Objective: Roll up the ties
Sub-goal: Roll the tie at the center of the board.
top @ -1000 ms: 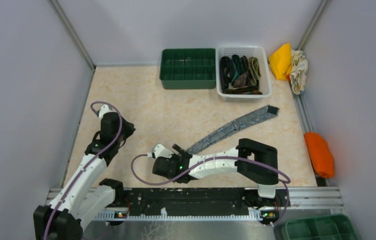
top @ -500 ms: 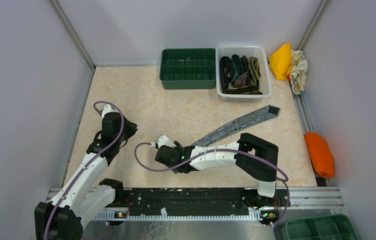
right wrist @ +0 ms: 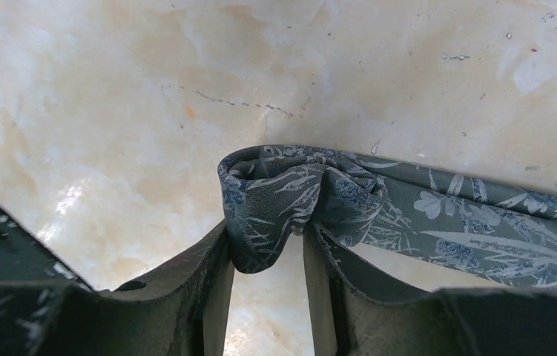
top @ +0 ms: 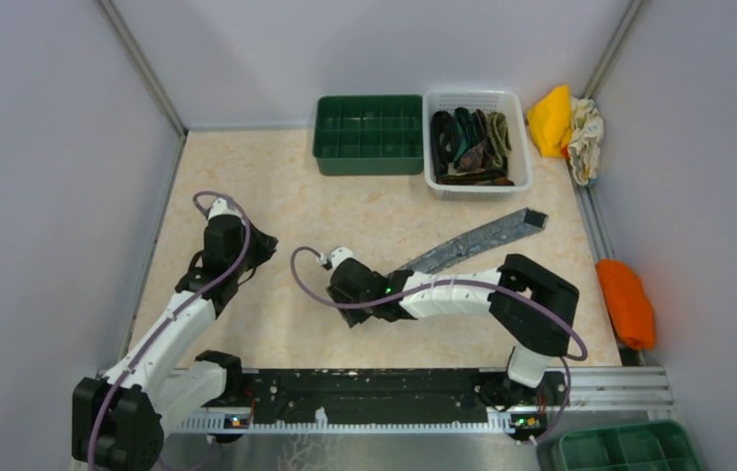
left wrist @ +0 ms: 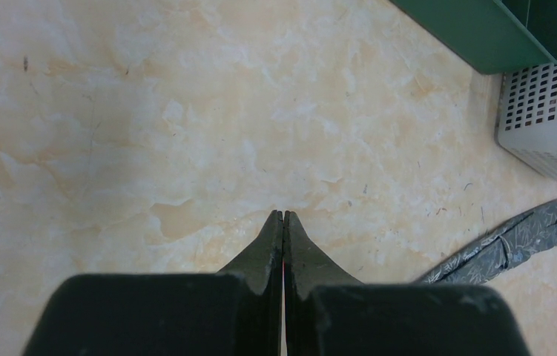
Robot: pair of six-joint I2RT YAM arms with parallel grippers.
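Note:
A grey patterned tie lies as a flat strip slanting across the table toward the back right. My right gripper is at its near end. In the right wrist view the tie's end is folded and bunched between my right gripper's fingers, which press it from both sides. My left gripper hovers over bare table to the left, shut and empty, its tips together. The tie's far part shows at the right of the left wrist view. Several dark ties fill the white basket.
A green divided tray stands at the back beside the white basket. A yellow cloth lies in the back right corner, an orange cloth lies at the right edge, and another green tray sits at the near right.
My right gripper stayed at the tie's near end and closed on it, bunching the fabric. The left arm crept forward a little, still shut.

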